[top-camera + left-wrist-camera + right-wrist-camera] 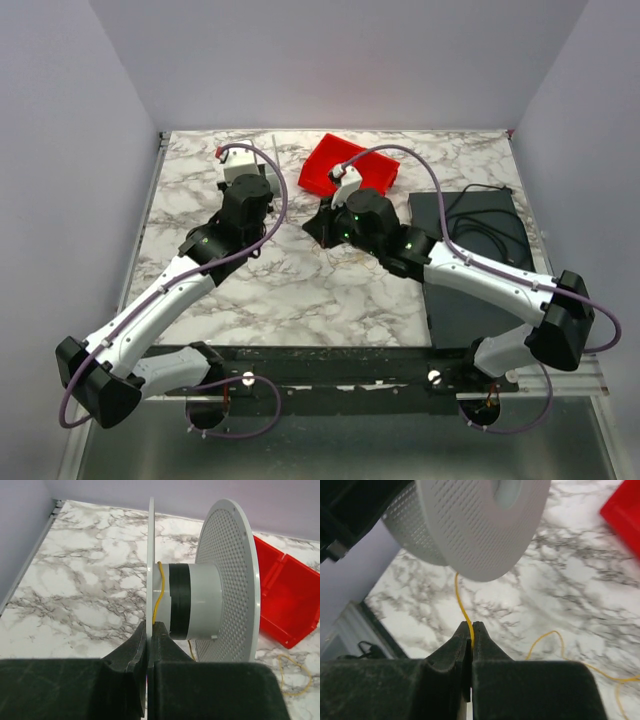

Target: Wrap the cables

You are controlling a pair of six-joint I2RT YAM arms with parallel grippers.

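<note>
A grey spool (200,600) with a black band on its hub is held in the air on edge between a thin white flange (151,555) and a perforated flange (230,570). My left gripper (150,627) is shut on the rim of the thin flange. A thin yellow cable (159,592) crosses the hub beside that flange. In the right wrist view my right gripper (471,627) is shut on the cable (462,605), which rises to the perforated flange (470,525) above it. More slack cable (555,635) curls on the marble to the right.
A red bin (345,165) sits at the back centre, close to the right of the spool (290,600). A black mat (480,260) with a thicker black cord (480,215) lies at the right. A loose yellow loop (295,677) rests on the marble table (290,290).
</note>
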